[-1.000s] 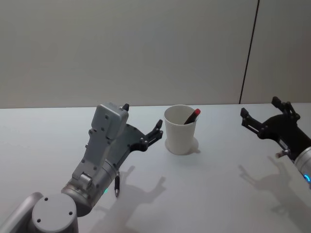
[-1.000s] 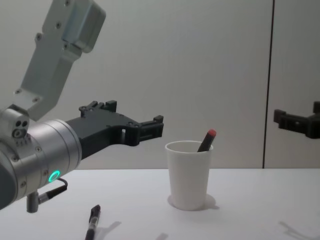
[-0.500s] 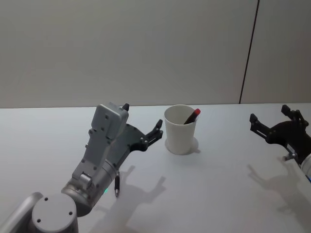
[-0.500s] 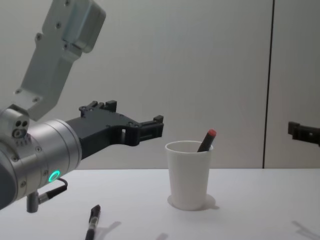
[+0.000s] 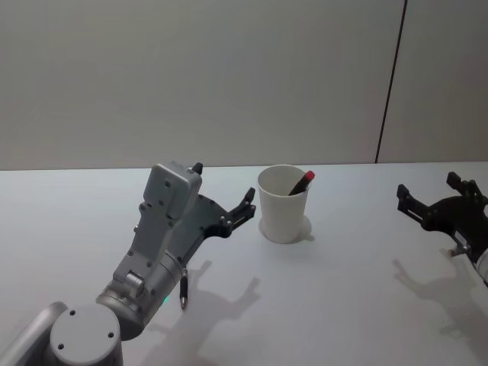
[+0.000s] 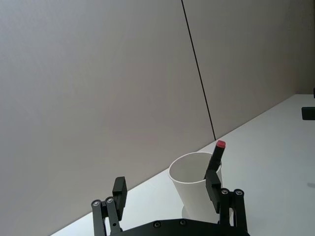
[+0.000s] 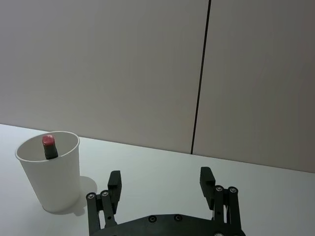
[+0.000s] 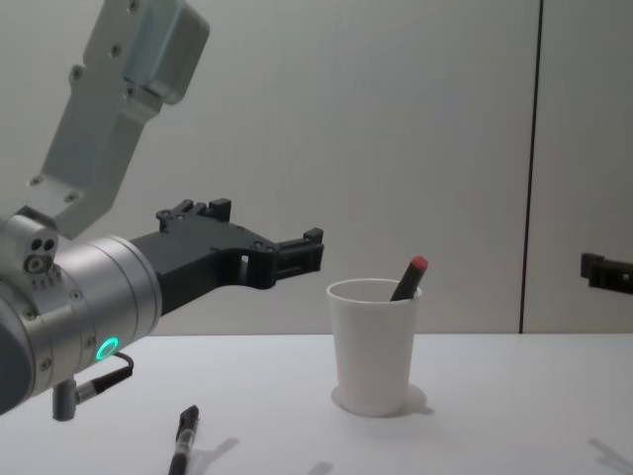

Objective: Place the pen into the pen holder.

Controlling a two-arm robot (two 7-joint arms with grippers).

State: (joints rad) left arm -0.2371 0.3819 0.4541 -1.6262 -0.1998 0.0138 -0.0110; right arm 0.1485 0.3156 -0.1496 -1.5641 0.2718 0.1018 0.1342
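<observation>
Pen holder (image 5: 283, 210) stands toward the desk's (image 5: 343, 290) far edge, a red-capped pen (image 5: 302, 183) leaning inside. A black pen (image 5: 183, 290) lies nearer the front edge, long axis roughly front-to-back, on the robot's side of the left hand (image 5: 245, 207), which hovers with fingers apart and looks best placed to fetch it. Right hand (image 5: 427, 191), fingers apart, hangs near the right edge.

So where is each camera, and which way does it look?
Head: up high, looking down at the table; left gripper and right gripper show, open.
Chest: low, looking across at the pen holder; left arm big.
Left wrist: just behind the left gripper, facing the pen holder.
Right wrist: just behind the right gripper, facing it from farther.
Head and chest both show the black pen on the table.
</observation>
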